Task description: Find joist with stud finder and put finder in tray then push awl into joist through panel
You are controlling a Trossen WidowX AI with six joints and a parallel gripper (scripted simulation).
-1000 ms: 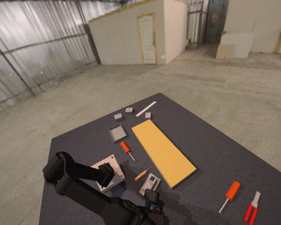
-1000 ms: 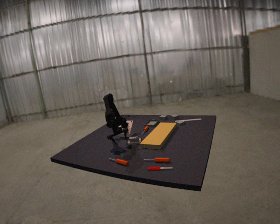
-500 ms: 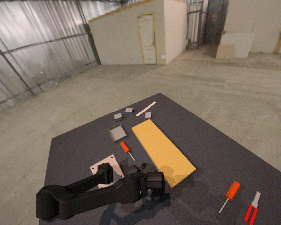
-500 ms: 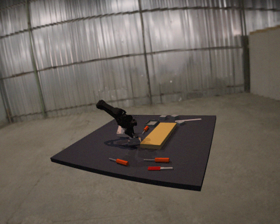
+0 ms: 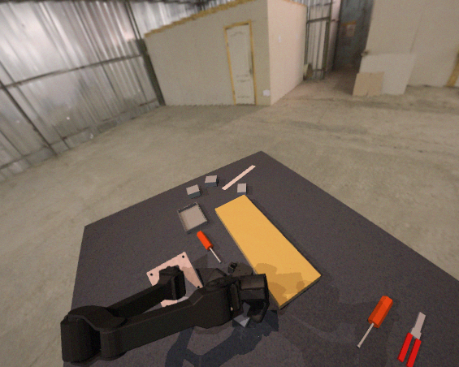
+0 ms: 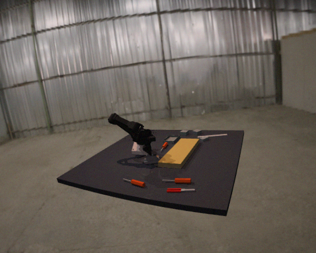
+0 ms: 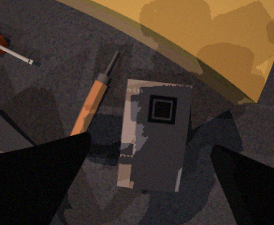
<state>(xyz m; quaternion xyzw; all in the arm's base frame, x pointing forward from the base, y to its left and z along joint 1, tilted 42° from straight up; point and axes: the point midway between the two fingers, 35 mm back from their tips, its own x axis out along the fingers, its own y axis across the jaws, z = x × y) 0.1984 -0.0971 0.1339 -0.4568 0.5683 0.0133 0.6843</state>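
Note:
The stud finder [image 7: 159,154] [image 5: 243,321] is a grey box with a dark square window, lying on the table beside the near end of the yellow floor panel [image 5: 261,243] [image 6: 180,149] [image 7: 227,34]. My gripper [image 7: 152,146] [image 6: 150,154] is open above it, with one finger to each side in the wrist view and nothing held. The awl [image 7: 90,105] lies left of the stud finder in the wrist view, its orange-brown handle partly hidden by the left finger. The arm hides the awl in the top view. The shallow grey tray [image 5: 192,217] [image 6: 171,139] is empty. No hole shows in the panel.
A pale plate with corner holes [image 5: 189,269] [image 6: 137,149] is under the arm's base. An orange screwdriver [image 5: 204,240] [image 6: 164,145] lies by the tray. Another screwdriver [image 5: 380,312] and red-handled pliers [image 5: 406,348] are at right. Grey blocks [image 5: 211,180] and a pale strip [image 5: 238,177] lie behind.

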